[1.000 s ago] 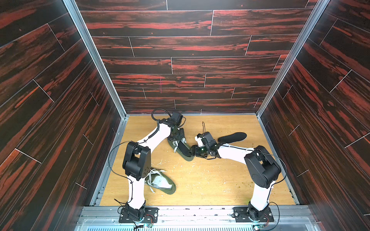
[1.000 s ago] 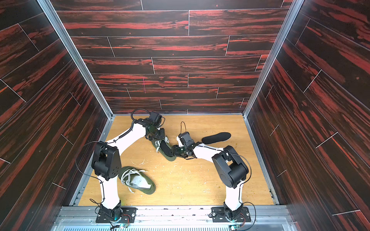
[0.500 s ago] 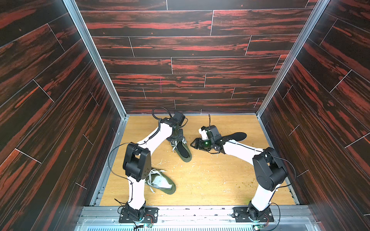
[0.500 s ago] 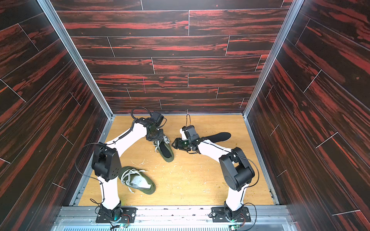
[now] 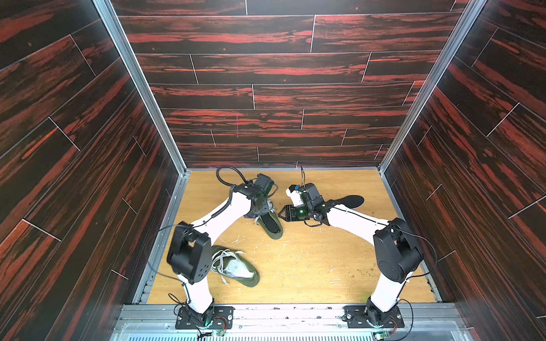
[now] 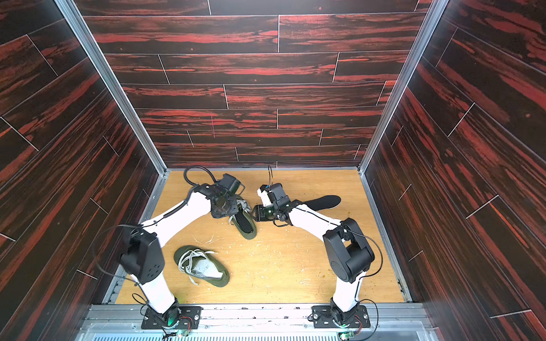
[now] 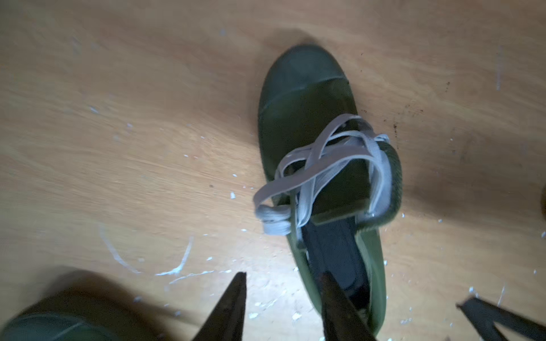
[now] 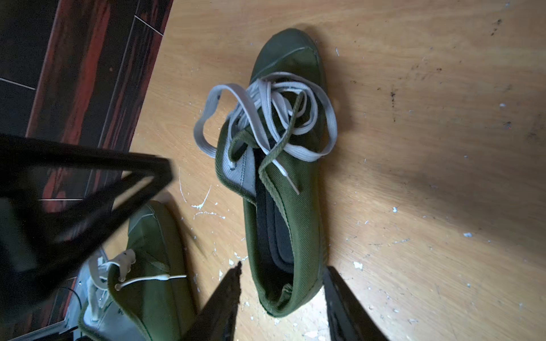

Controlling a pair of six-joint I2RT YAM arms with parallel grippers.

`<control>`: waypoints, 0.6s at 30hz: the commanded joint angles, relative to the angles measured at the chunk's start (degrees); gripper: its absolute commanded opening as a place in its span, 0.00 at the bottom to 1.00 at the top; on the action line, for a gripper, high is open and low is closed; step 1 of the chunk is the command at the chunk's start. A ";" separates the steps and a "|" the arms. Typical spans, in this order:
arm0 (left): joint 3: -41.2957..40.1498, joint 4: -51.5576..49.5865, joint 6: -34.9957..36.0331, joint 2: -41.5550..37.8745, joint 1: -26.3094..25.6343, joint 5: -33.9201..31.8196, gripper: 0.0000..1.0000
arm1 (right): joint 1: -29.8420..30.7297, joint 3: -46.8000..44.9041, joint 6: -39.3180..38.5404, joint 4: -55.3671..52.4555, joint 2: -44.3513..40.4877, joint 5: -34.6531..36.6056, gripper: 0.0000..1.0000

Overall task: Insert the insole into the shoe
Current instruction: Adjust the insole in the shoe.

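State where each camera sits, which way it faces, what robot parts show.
Both top views: high overhead, looking down; left arm, right arm, middle shoe, near shoe.
Left wrist: on left arm, facing down; left gripper over middle shoe.
Right wrist: on right arm, facing down; right gripper, both shoes.
Shared: middle shoe.

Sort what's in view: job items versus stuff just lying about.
Job in hand: centre green shoe, dark insole inside it, left end effector, right end effector.
Lying about: second green shoe by the left arm, loose black insole behind the right arm, white flecks on the table.
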 commanded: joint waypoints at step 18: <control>-0.52 5.33 -12.59 7.70 -0.41 -0.93 0.31 | -0.49 -1.08 -1.39 1.10 -0.81 -2.01 0.48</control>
